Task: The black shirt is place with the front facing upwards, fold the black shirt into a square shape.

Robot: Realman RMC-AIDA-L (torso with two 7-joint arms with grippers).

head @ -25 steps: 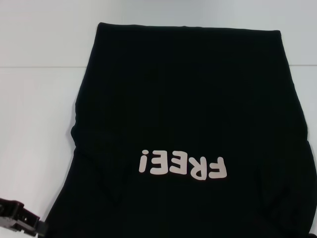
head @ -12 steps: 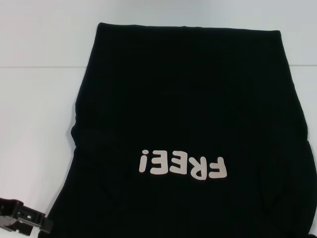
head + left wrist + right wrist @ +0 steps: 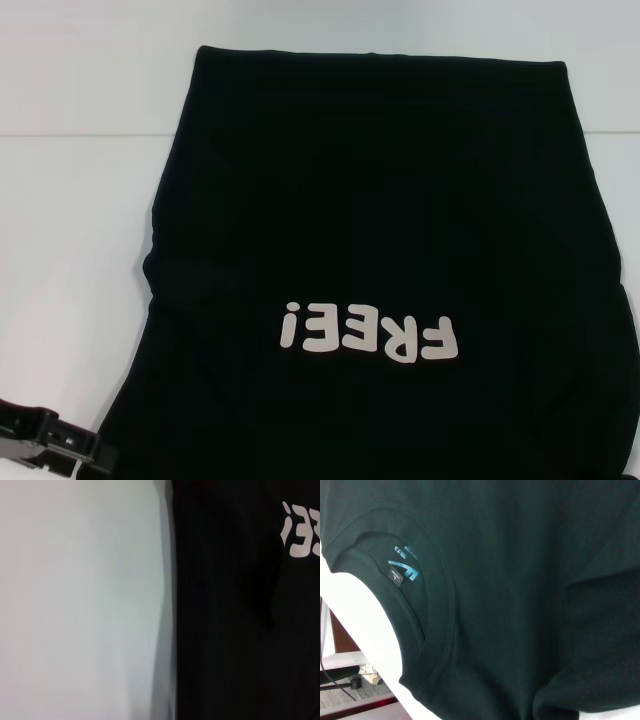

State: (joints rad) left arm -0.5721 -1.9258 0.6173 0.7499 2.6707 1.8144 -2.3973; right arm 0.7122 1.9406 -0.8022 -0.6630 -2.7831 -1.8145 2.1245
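Note:
The black shirt (image 3: 370, 200) lies flat on the white table, front up, and fills most of the head view. Its off-white "FREE!" print (image 3: 370, 335) reads upside down near the front. My left gripper (image 3: 55, 445) sits low at the front left, just beside the shirt's left edge. The left wrist view shows that edge of the shirt (image 3: 240, 620) and part of the print (image 3: 300, 530). The right wrist view shows the shirt's neck opening (image 3: 440, 605) with its small blue label (image 3: 402, 567). My right gripper is out of view.
The white table (image 3: 70, 220) shows to the left of and behind the shirt. The right wrist view shows the table's edge (image 3: 365, 625) under the collar, with floor and a cable (image 3: 340, 680) beyond it.
My left gripper has moved a little to the right, closer to the shirt's left edge. The shirt has not moved.

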